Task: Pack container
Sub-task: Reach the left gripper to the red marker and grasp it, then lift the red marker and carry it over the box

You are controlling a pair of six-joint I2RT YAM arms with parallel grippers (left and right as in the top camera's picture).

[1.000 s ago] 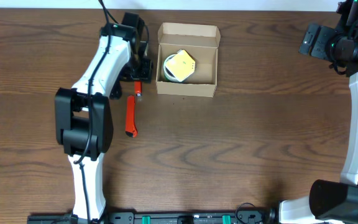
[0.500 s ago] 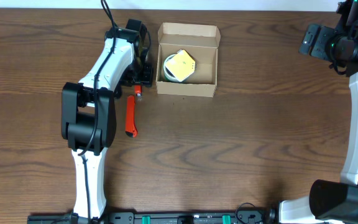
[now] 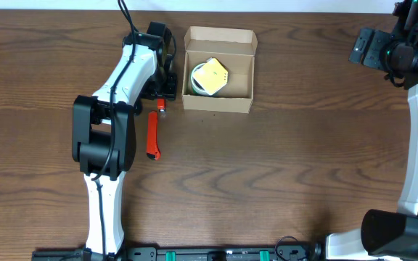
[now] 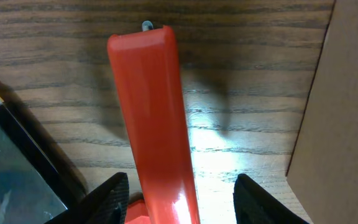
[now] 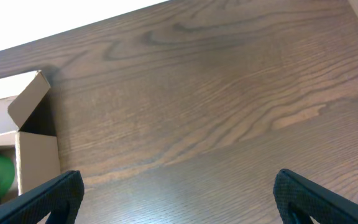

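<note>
Partway packed, I judge: the open container (image 3: 218,103) at the far middle of the bench (image 3: 281,181) holds a tape roll (image 3: 209,76), while the red utility knife (image 4: 157,118) lies just outside, near another red tool straddled unpinched by the spread left claw (image 4: 182,183); the right claw (image 5: 176,180) gapes empty.

A red-handled tool (image 3: 153,138) lies lengthwise on the dark wood-grain bench (image 3: 289,167), small grey tip at one end; a yellow-topped roll (image 3: 209,76) sits nearby
</note>
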